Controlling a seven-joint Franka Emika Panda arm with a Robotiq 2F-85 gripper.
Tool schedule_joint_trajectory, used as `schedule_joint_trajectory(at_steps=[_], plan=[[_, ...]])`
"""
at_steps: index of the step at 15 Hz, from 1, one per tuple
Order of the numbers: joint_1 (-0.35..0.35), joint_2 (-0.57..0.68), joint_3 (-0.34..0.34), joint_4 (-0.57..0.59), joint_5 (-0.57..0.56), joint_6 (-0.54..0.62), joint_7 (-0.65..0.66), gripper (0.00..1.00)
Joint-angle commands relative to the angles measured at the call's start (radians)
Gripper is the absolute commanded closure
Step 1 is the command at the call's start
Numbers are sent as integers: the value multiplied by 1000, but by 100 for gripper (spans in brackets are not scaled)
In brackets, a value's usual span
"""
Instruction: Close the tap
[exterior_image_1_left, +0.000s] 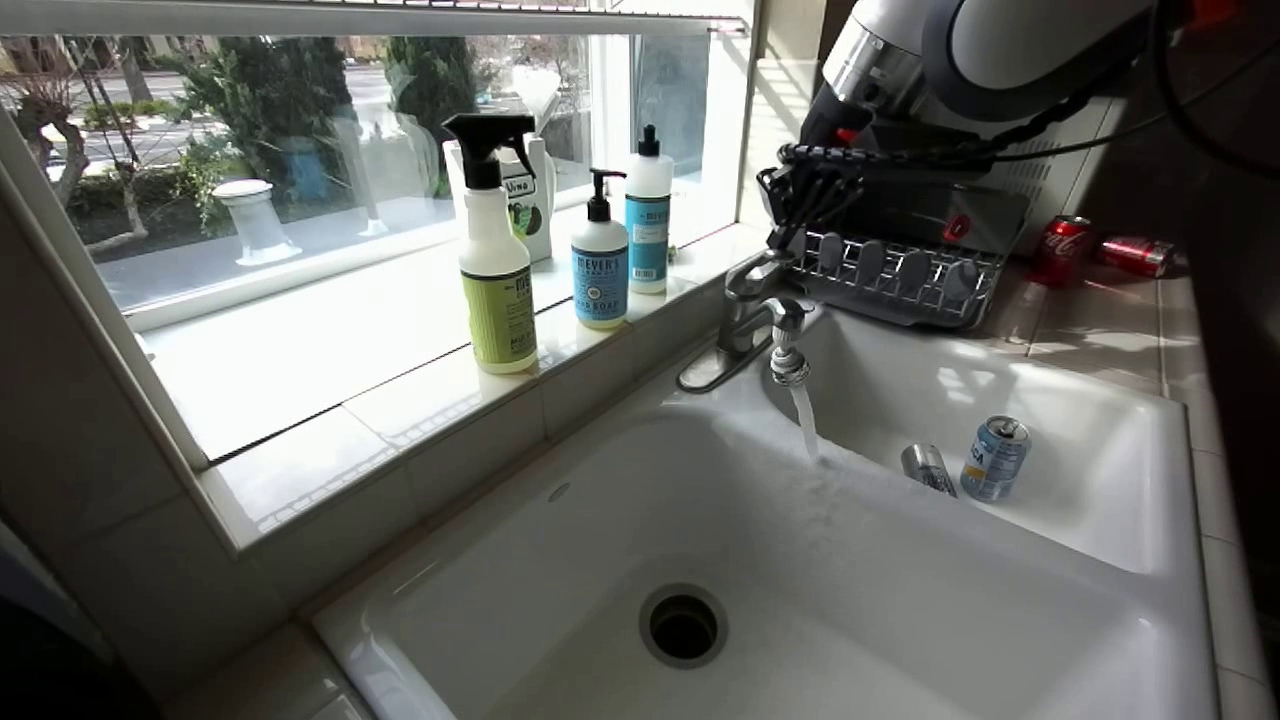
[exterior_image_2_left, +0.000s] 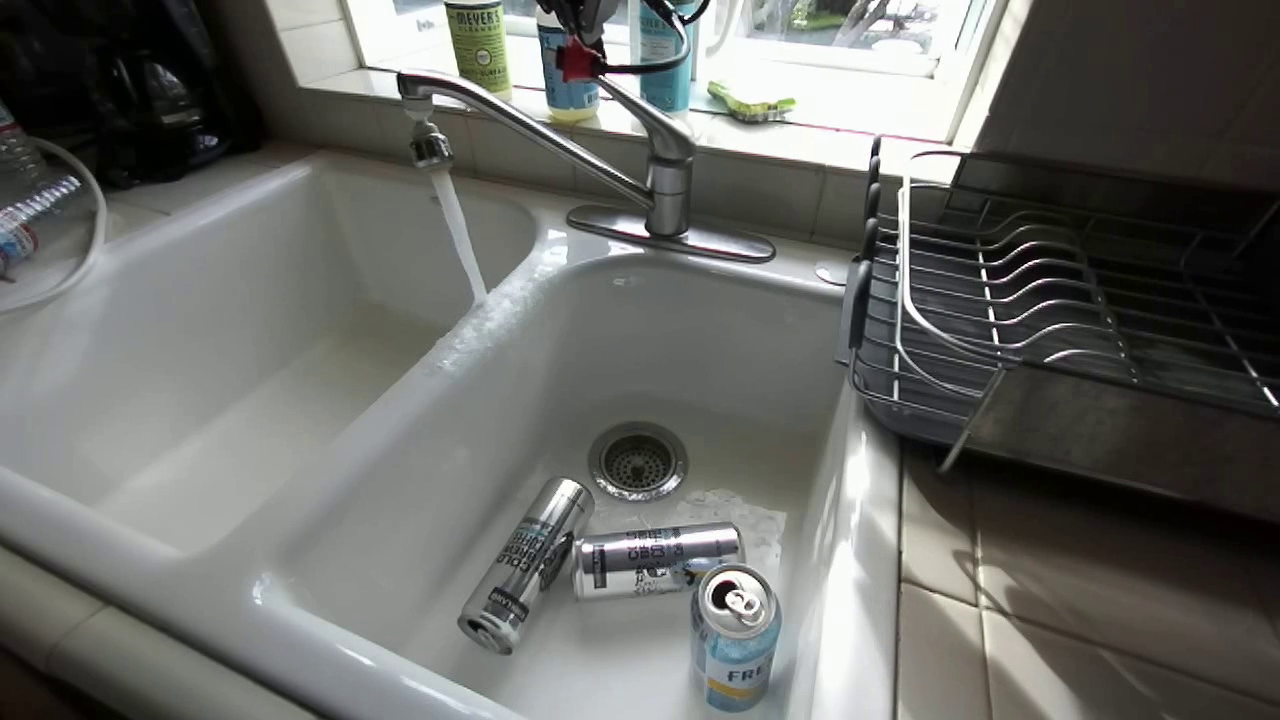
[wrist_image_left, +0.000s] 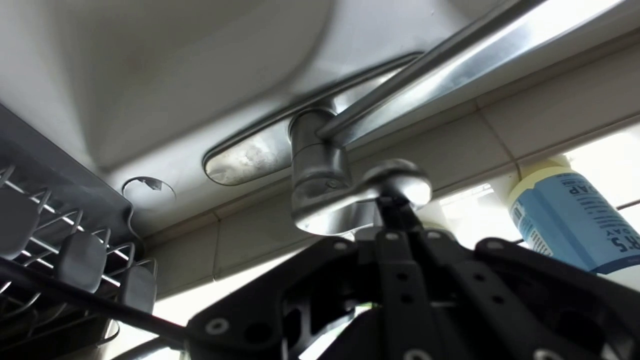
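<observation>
While water (exterior_image_2_left: 460, 232) runs from the tap (exterior_image_2_left: 668, 195), the gripper (wrist_image_left: 395, 206) stands at the lever (wrist_image_left: 350, 204), fingers (wrist_image_left: 402, 260) together, so the closing push seems next, probably calling for downward pressure

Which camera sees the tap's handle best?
The wrist view: the handle is big and close, though the gripper overlaps its end. Both exterior views show it much smaller, with the gripper crowding it from above.

The chrome tap (exterior_image_2_left: 668, 195) stands upright on the sink rim (exterior_image_2_left: 868, 560) — running (lever (exterior_image_2_left: 645, 115) raised).
</observation>
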Motion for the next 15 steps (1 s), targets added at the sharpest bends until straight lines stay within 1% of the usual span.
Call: schedule_joint_trajectory(at_steps=[1, 15], plan=[[25, -17, -7, -49, 1, 5, 16, 100], [31, -10, -11, -96, 19, 16, 0, 100]])
